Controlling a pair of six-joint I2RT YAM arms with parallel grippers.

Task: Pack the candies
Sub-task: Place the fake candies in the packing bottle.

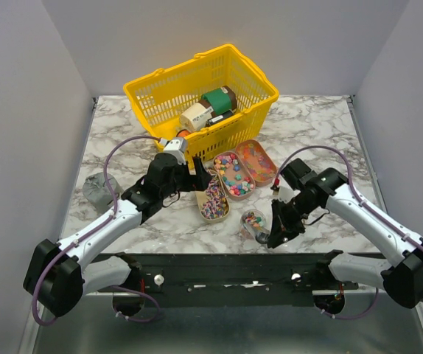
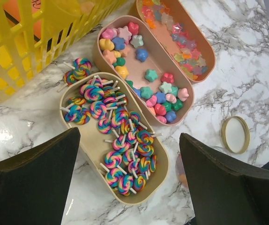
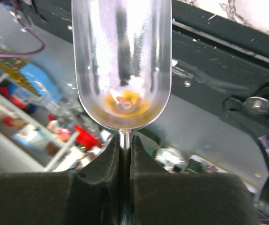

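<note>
The candies lie in three oval trays. Swirl lollipops [image 2: 120, 136] fill the near tray [image 1: 213, 199], star and heart sweets [image 2: 160, 96] the middle tray [image 1: 233, 175], and small pale stars [image 2: 186, 51] the far tray [image 1: 256, 161]. A couple of lollipops [image 2: 77, 70] lie loose beside the basket. My left gripper [image 2: 130, 135] hangs open above the lollipop tray's far end. My right gripper [image 3: 124, 140] is shut on the thin stem of a shiny scoop [image 3: 123, 61], beside a small clear jar [image 1: 253, 221] holding several candies.
A yellow basket [image 1: 160, 92] with bottles and cans stands behind the trays, its wall close to the left gripper. A gold lid [image 2: 235, 134] lies on the marble right of the trays. A grey crumpled lump [image 1: 96, 188] sits at the left edge.
</note>
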